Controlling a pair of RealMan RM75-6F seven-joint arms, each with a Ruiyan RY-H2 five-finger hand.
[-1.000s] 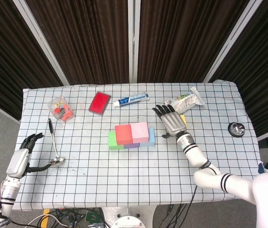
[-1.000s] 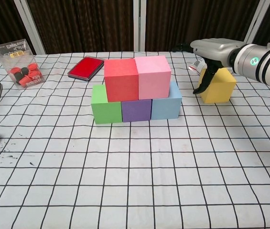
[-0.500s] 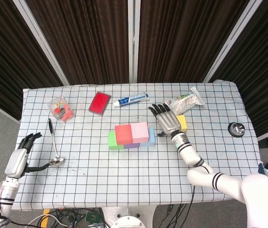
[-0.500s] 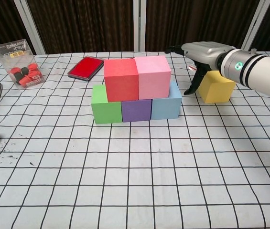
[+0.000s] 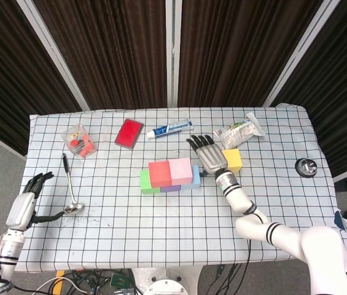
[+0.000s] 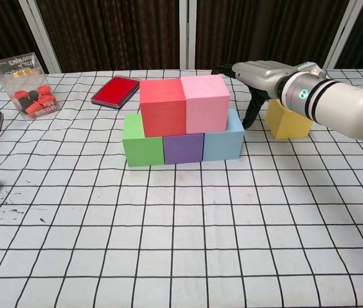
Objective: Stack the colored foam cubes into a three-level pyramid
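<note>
Fingers (image 5: 196,144) of the right hand (image 5: 207,156) are spreading apart and holding nothing, stretched flat above the table (image 5: 161,215) with the thumb pointing down in the chest view. Just to the left of them the stack is standing: a green cube (image 6: 141,140), a purple cube (image 6: 183,147) and a blue cube (image 6: 225,138) are forming the bottom row, touching side by side, while a red cube (image 6: 162,106) and a pink cube (image 6: 205,102) are sitting on top of them, also touching each other. The pink cube's far right edge is lying close beside the fingers, apart from them. On the other side of the hand, just to its right, a yellow cube (image 6: 288,119) is resting alone on the table, partly hidden behind the wrist in the chest view.

Beyond the fingers a toothpaste tube (image 5: 169,129) and a crumpled wrapper (image 5: 239,129) are lying, and further left a flat red case (image 5: 128,133) and a clear box (image 5: 79,141) of small red pieces. A small round metal thing (image 5: 306,166) is sitting near the table's right edge.

Far off at the left edge the left hand (image 5: 24,206) is hanging with its fingers loosely apart, empty, beside a metal spoon (image 5: 70,184).
</note>
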